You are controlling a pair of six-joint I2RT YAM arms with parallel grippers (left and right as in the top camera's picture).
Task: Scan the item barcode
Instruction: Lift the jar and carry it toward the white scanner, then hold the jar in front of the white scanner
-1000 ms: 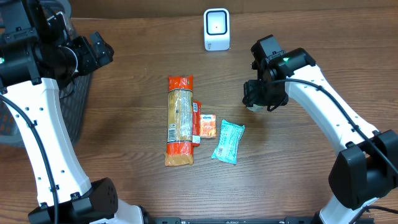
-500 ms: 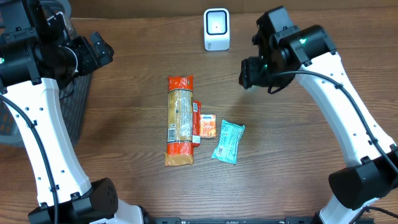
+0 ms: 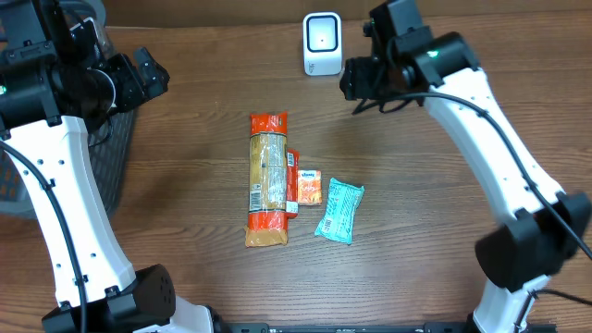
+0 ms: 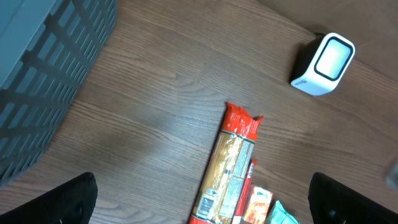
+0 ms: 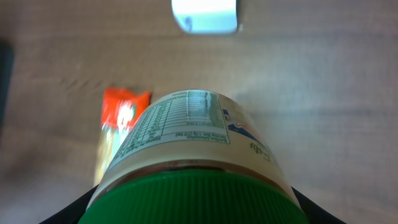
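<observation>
A white-labelled jar [image 5: 186,127] with a green ribbed lid [image 5: 193,199] fills the right wrist view, and my right gripper [image 5: 193,214] is shut on it at the lid end. The jar's printed label faces up and forward toward the white barcode scanner [image 5: 205,15]. From overhead, the right gripper [image 3: 356,79] hangs just right of the scanner [image 3: 322,43] and the jar is hidden beneath it. My left gripper [image 3: 148,79] is high at the far left, open and holding nothing; its wide-apart fingers [image 4: 71,199] frame bare table and packets.
A long orange pasta package [image 3: 267,180], a small orange packet [image 3: 308,187] and a teal packet [image 3: 339,211] lie together mid-table. A dark mesh basket [image 3: 116,157] stands at the left edge under the left arm.
The right gripper has carried the jar up and to the left, from the table's right-middle to just beside the scanner. The left arm has stayed still.
</observation>
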